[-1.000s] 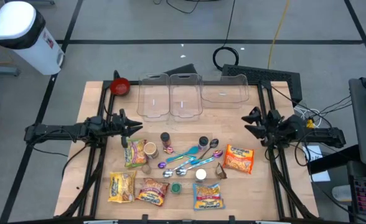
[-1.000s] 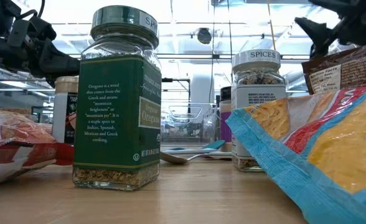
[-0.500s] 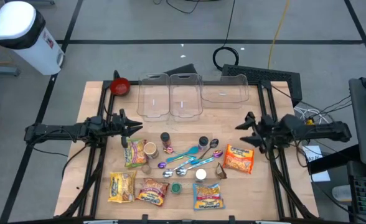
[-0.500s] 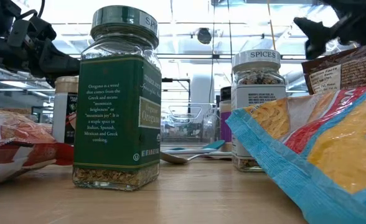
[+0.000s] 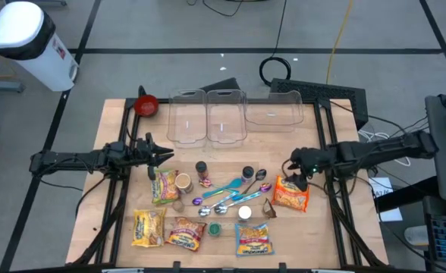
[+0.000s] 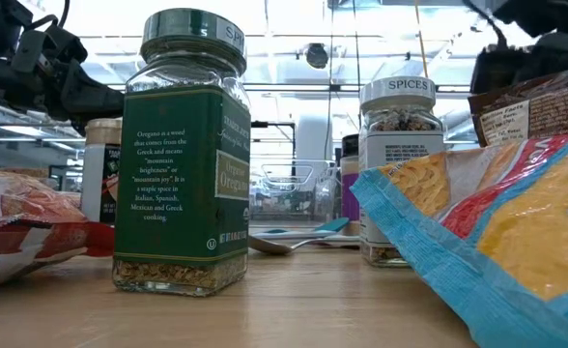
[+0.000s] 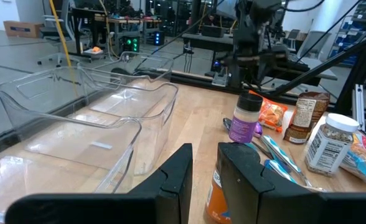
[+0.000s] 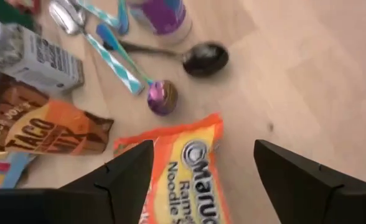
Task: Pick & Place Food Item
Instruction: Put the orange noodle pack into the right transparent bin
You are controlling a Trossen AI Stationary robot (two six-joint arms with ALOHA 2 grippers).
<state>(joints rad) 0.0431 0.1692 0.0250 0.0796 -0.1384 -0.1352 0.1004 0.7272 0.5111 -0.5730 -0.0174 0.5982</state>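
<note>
An orange ramen packet (image 5: 291,193) lies flat on the table right of centre; it also shows in the right wrist view (image 8: 183,180). My right gripper (image 5: 293,168) hovers above the packet's far end, tipped down and open wide; its fingertips (image 8: 203,149) stand over the packet's far edge and touch nothing. My left gripper (image 5: 164,156) waits over the table's left part, above a green ramen packet (image 5: 163,187). In its wrist view (image 7: 205,162) its fingers stand a narrow gap apart and hold nothing.
Three clear bins (image 5: 208,117) (image 5: 272,110) stand along the far edge, a red bowl (image 5: 146,105) at far left. Spice jars (image 5: 202,173), spoons (image 5: 230,193), a brown taco packet (image 8: 40,134) and more noodle packets (image 5: 185,231) crowd the table's middle and near side.
My right gripper has gone toward the table's left and near edges and down toward the orange ramen packet, tipping its fingers downward. It has stayed open. The left arm and the objects have kept still.
</note>
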